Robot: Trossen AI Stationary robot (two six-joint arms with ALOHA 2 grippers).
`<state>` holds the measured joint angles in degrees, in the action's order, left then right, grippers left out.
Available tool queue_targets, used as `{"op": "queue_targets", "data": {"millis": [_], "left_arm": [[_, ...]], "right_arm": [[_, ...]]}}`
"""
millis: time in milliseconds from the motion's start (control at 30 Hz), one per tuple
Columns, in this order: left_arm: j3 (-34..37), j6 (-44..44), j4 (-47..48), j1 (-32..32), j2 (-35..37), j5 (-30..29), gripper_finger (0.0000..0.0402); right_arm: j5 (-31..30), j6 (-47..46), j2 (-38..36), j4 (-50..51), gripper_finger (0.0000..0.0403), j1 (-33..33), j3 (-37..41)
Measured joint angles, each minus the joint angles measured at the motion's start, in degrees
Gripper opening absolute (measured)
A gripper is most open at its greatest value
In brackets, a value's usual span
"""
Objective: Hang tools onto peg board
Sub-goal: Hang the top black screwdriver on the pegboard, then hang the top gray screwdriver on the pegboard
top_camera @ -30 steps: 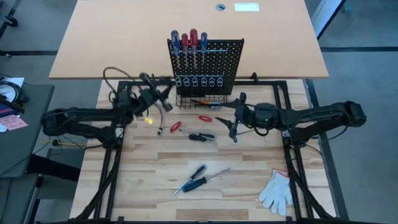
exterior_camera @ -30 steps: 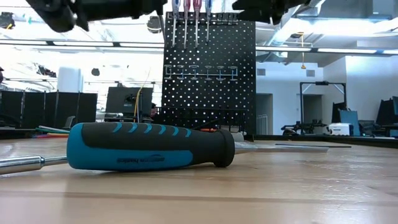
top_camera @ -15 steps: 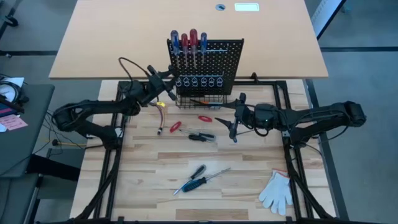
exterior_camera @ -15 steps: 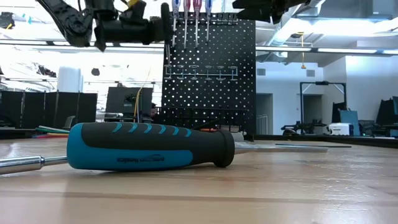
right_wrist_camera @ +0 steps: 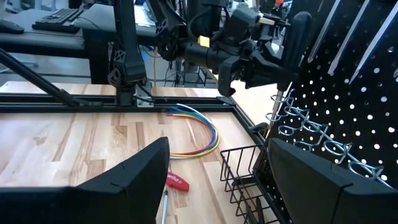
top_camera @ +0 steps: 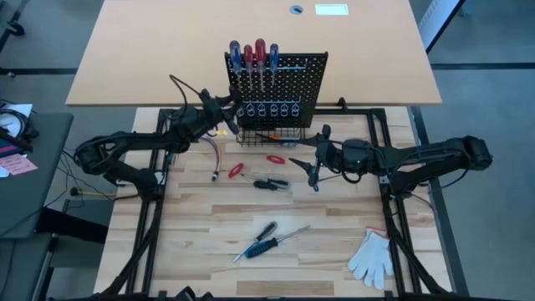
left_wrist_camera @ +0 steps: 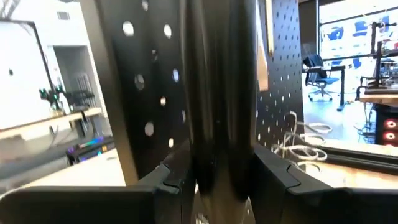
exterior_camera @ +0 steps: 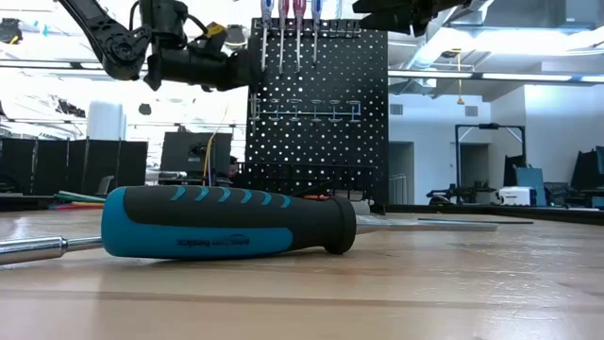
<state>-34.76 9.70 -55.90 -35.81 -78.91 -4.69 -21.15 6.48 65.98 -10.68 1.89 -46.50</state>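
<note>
Black-handled, a screwdriver (right_wrist_camera: 297,38) was seen clenched upright in the left pincer (top_camera: 224,105) at the left edge of the peg board (top_camera: 292,79), its shaft pointing down towards the end ring (right_wrist_camera: 278,99) of the holder row. Its long axis was held vertical, just above that ring; a straight drop appeared to be what remained. The right pincer (top_camera: 313,174) was held released, over the worktop (top_camera: 334,242) in front of the basket (right_wrist_camera: 245,180), farther from the board.

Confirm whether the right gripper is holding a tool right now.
No: the right gripper hangs open and empty above the table, its two fingers spread wide with nothing between them.
</note>
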Motion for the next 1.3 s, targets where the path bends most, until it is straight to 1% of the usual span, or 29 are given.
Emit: {"op": "queue_targets", "data": {"millis": [100, 133, 167, 333, 400, 467, 633, 733, 900, 1100, 1200, 1300], "left_arm": [[0.0, -0.55, 1.37, -0.02, -0.01, -0.06, 0.0099], [0.0, -0.55, 1.35, -0.02, 0.0, -0.06, 0.0105], [0.0, -0.55, 1.3, -0.02, 0.0, -0.07, 0.012], [0.0, -1.84, 1.32, -0.04, 0.02, -0.13, 0.0228], [0.0, -2.31, 1.81, -0.04, 0.09, -0.15, 0.0257], [0.0, -1.66, 2.89, -0.04, 0.34, -0.15, 0.0275], [0.0, 0.97, 7.74, -0.04, 3.22, -0.32, 0.0285], [0.0, 3.74, 12.75, -0.04, 7.2, -1.12, 0.0286], [0.0, 8.01, 24.35, 0.37, 15.48, -3.12, 0.0287], [0.0, 12.88, 38.83, 3.67, 26.09, -9.43, 0.0287], [0.0, 14.51, 45.21, 6.61, 30.82, -13.13, 0.0287], [0.0, 14.05, 52.02, 10.27, 34.84, -15.87, 0.0283]], "right_arm": [[0.0, -0.02, 0.0, -0.04, 0.0281, 0.0, 0.0], [0.0, -0.02, 0.0, -0.04, 0.0281, 0.0, 0.0], [0.0, -0.04, 0.0, -0.02, 0.0281, 0.0, 0.0], [0.0, -0.04, 0.0, -0.02, 0.0281, 0.0, 0.0], [0.0, -0.04, 0.0, 0.05, 0.0281, 0.0, 0.0], [0.01, -0.04, 0.0, 0.06, 0.0281, 0.0, 0.0], [0.02, -0.06, 0.0, 0.15, 0.0281, 0.0, 0.0], [0.02, -0.13, 0.0, 0.63, 0.0281, 0.0, 0.0], [0.02, -0.13, 0.0, 1.11, 0.0281, 0.0, 0.0], [0.02, -0.09, 0.0, 1.25, 0.0281, 0.0, 0.0], [0.04, -0.06, 0.0, 1.5, 0.0281, 0.02, 0.0], [0.13, 0.01, 0.0, 2.73, 0.0281, 0.35, -0.02]]}}
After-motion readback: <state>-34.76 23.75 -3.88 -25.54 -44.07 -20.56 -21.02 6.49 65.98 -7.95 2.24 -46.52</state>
